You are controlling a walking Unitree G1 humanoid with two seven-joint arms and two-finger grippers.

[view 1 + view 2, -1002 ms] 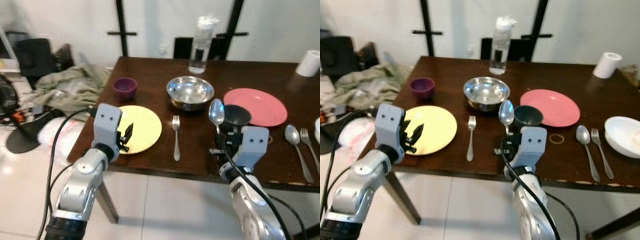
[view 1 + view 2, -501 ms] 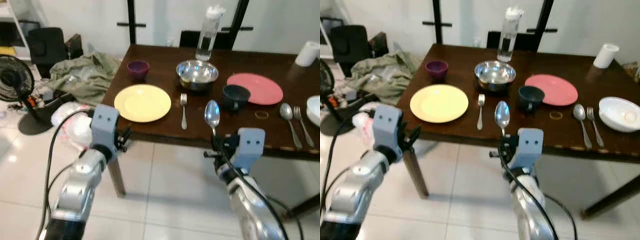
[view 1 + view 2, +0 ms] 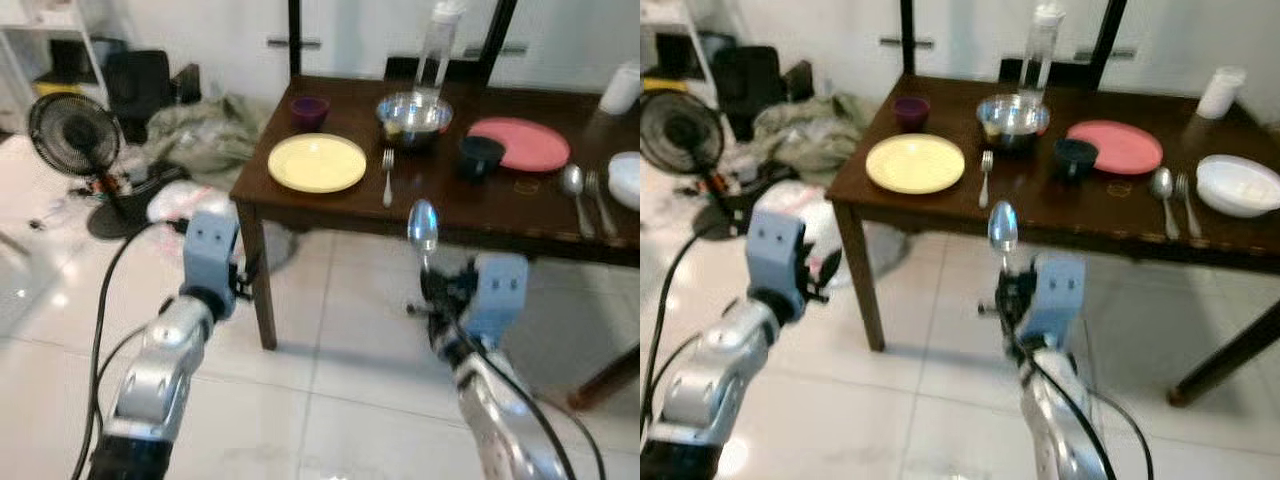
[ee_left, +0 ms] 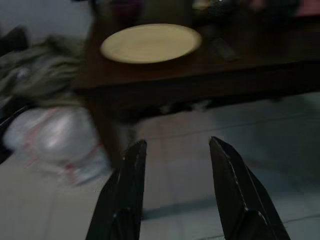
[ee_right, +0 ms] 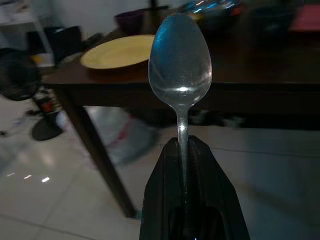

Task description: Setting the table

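Right wrist view, nearest item: right end effector (image 5: 184, 150), fingers closed on the handle of a steel spoon (image 5: 180, 62), bowl upright and facing the camera, held over white tiled floor (image 3: 330, 400) short of the worktop (image 3: 440, 205). Left end effector (image 4: 175, 170): fingers parted, holding nothing, raised at about the same level and pointed toward the worktop's near left corner and leg (image 3: 262, 270). Both arms bent forward, forearms silver, a black cable (image 3: 105, 300) trailing along the left one. Floor between robot and worktop: open tile. Worktop, dark wood, near edge running across the head view: yellow plate (image 3: 317, 162) near the left corner; fork (image 3: 387, 176) just beside it on the right; purple cup (image 3: 309, 108) behind the plate; steel bowl (image 3: 413, 112) behind the fork; dark cup (image 3: 481, 153) beside a red plate (image 3: 525, 143); a second spoon and fork (image 3: 585, 195) further right; white bowl (image 3: 1238, 185) at the right end; clear bottle (image 3: 433, 55) at the far edge; paper roll (image 3: 1220, 92) at the far right corner. Left of the worktop: white plastic bag (image 4: 55, 137) on the floor, heap of olive cloth (image 3: 195, 130), standing fan (image 3: 75, 135), black chair (image 3: 140, 80).
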